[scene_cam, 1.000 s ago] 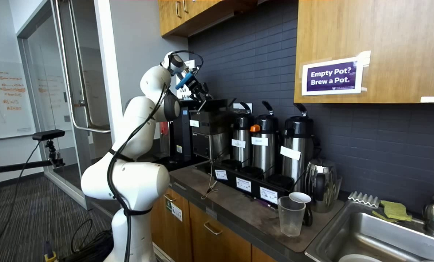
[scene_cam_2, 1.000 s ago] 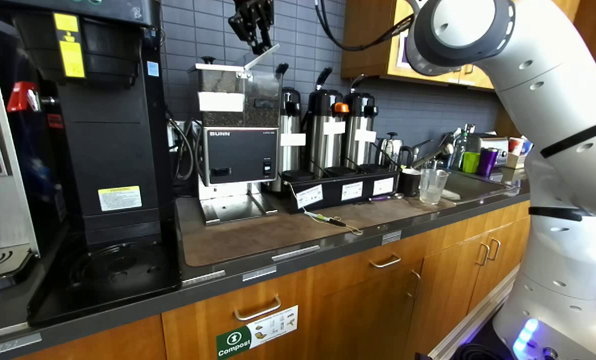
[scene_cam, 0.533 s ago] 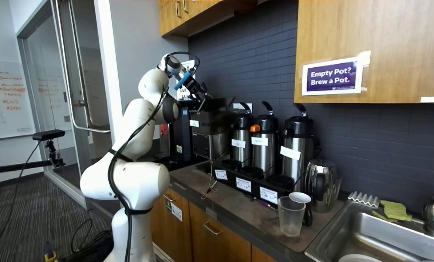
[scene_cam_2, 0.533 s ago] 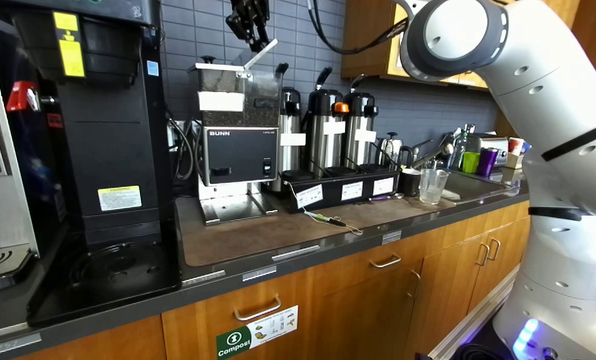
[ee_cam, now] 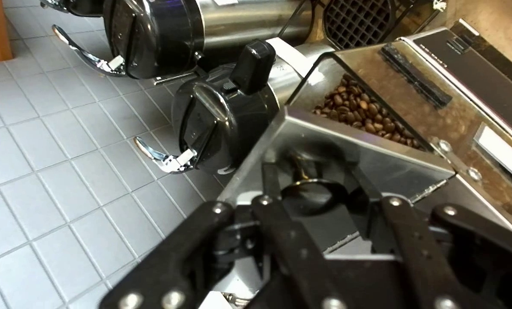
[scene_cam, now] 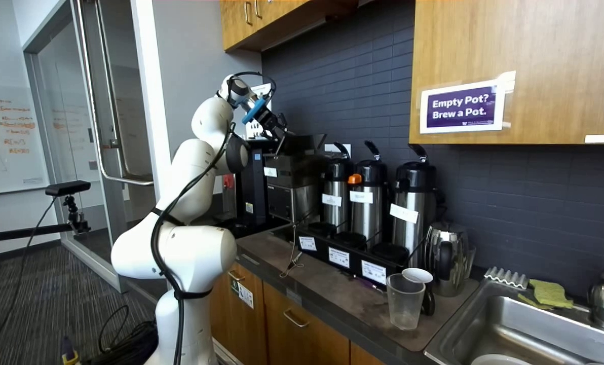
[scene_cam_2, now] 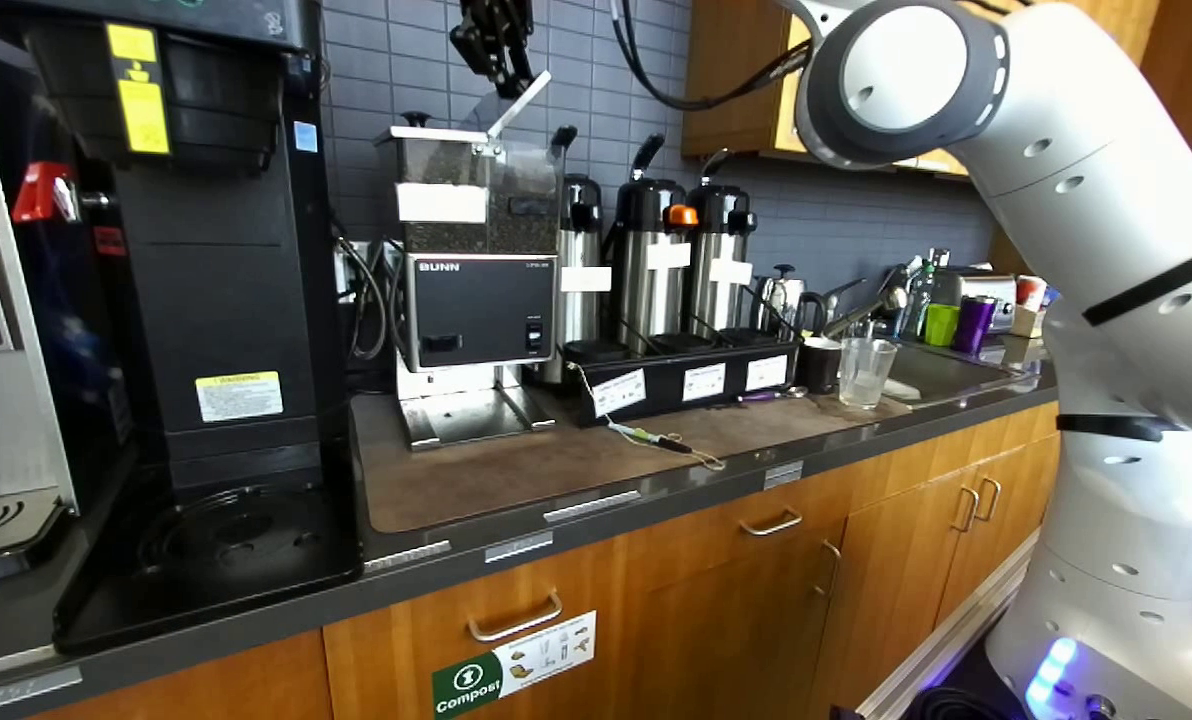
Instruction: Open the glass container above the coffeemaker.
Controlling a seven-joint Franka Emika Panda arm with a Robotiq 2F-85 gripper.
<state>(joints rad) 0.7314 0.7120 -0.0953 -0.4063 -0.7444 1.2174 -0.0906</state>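
Black claw (ee_cam: 316,182), grey-tinted container (scene_cam_2: 514,193), brown beans (ee_cam: 363,109)

I'm getting shine off the smooth lid (ee_cam: 393,171) and glossy knob (ee_cam: 312,198); there's the hopper (scene_cam_2: 504,185), slick and see-through, gleaming steel pump pots (scene_cam_2: 648,300) with glossy plastic tops (ee_cam: 159,38), smooth tiles (ee_cam: 97,141), a grained wooden cabinet (scene_cam: 555,61).

In both exterior views the coffeemaker (scene_cam_2: 481,310) has the wall (scene_cam_2: 606,90) behind it, the mat (scene_cam_2: 476,490) before it and the brewer (scene_cam_2: 221,300) to its left; the container (scene_cam_2: 501,200), beans (ee_cam: 359,111) in it, sits on top of it; the lid (scene_cam_2: 520,105) tilts up above it, the gripper (ee_cam: 312,174) around the knob (ee_cam: 314,197). To the coffeemaker's right stand three pots (scene_cam_2: 646,300) and the rack (scene_cam_2: 664,390); farther right of it come the mug (scene_cam_2: 818,368), the cup (scene_cam_2: 866,370) and the sink (scene_cam: 502,317).
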